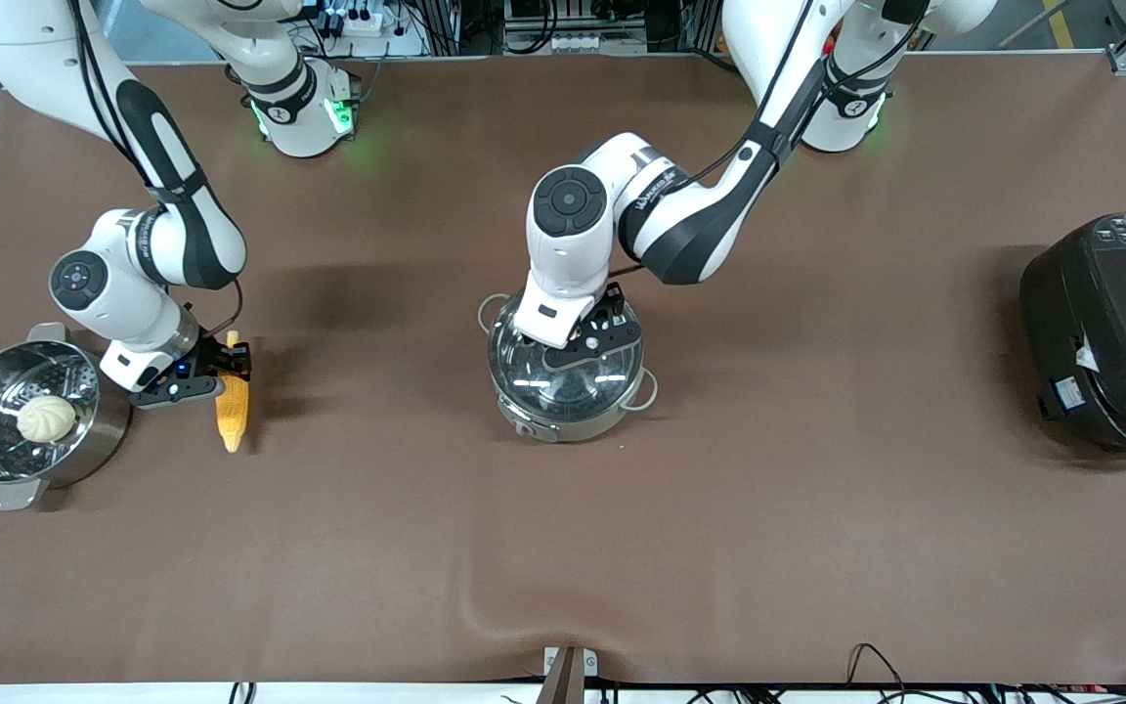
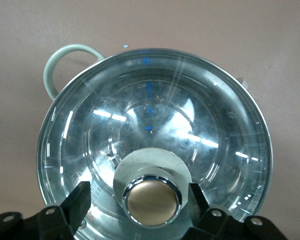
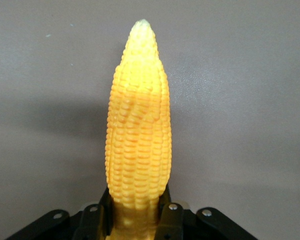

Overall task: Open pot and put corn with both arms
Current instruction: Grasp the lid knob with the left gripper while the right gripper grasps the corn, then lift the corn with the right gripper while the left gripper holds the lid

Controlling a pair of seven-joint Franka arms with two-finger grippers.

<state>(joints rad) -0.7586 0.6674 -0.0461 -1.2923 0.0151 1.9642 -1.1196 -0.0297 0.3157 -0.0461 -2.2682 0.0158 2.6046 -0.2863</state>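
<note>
Two pincers at work: right pincer (image 3: 135, 220) clamped on the corn (image 1: 232, 411) lying on the tabletop (image 1: 563, 548) beside the steamer, left pincer (image 2: 136, 200) apart astride the pot (image 1: 568, 376) lid's knob (image 2: 152, 200) — squeeze centred, then lift straight.

- Bright, even light fell from overhead onto the brown table (image 1: 563, 548), which showed no glare.
- Soft, blurred shadows lay on the table beside the pot (image 1: 568, 391) and beside the corn (image 1: 233, 406), toward the left arm's end.
- White streaks of glare crossed the glass lid (image 2: 155, 135).
- The copper knob (image 2: 152, 200) carried a dull sheen.
- The corn's kernels were sharp in the right wrist view.
</note>
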